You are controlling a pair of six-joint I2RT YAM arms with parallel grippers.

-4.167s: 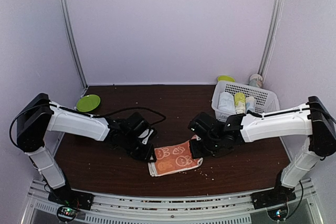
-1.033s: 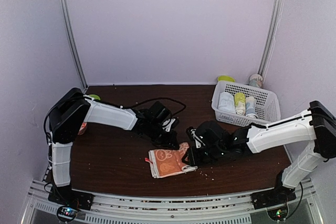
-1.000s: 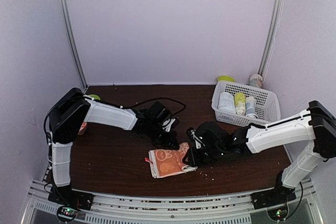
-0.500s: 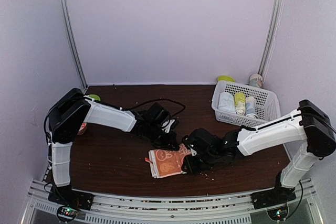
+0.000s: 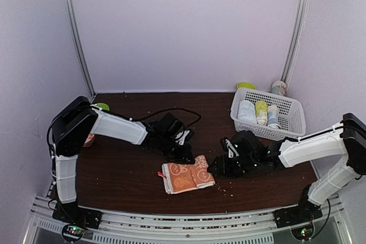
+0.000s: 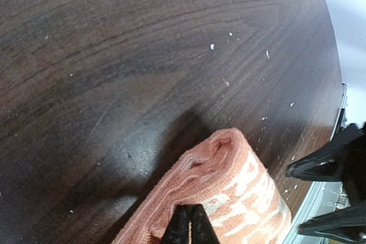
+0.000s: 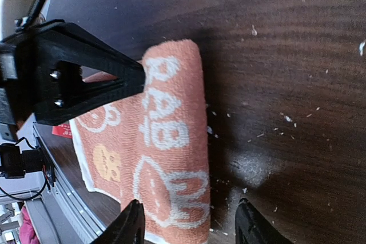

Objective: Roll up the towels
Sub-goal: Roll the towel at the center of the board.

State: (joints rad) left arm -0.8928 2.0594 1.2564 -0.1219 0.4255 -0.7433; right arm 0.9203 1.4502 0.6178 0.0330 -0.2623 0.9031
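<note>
An orange towel with cream patterns lies near the table's front edge, partly rolled from its right side. In the left wrist view the rolled end shows its layers. My left gripper is shut, and its tips rest against the far edge of the roll. The right gripper stands open just right of the towel. In the right wrist view its fingers straddle the near end of the roll without gripping it. The left gripper's black fingers touch the roll's far end.
A white basket at the back right holds several rolled items. A green plate sits behind the left arm. A black cable loops across the table's middle. Crumbs dot the dark wood around the towel.
My right gripper has opened, let go of the towel and drawn back to the right. The turned-over part stays lying on the towel. The left gripper has moved to the right.
</note>
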